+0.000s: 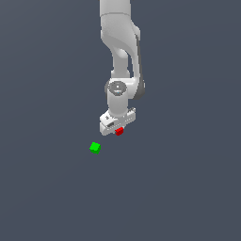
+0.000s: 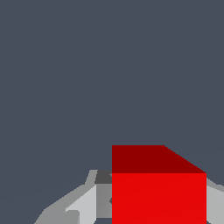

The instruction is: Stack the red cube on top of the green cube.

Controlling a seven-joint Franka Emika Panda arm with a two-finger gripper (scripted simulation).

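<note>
The gripper (image 1: 117, 128) is closed on the red cube (image 1: 119, 131), near the green cube (image 1: 95, 148).

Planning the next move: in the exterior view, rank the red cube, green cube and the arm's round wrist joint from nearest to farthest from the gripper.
1. red cube: right at the gripper, between its fingers.
2. round wrist joint: directly above in the picture.
3. green cube: apart, toward the exterior view's lower left; only slightly farther than the joint in the picture.

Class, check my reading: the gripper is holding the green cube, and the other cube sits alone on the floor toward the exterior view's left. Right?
Not quite: the gripper holds the red cube, as the wrist view shows; the green cube sits alone.
</note>
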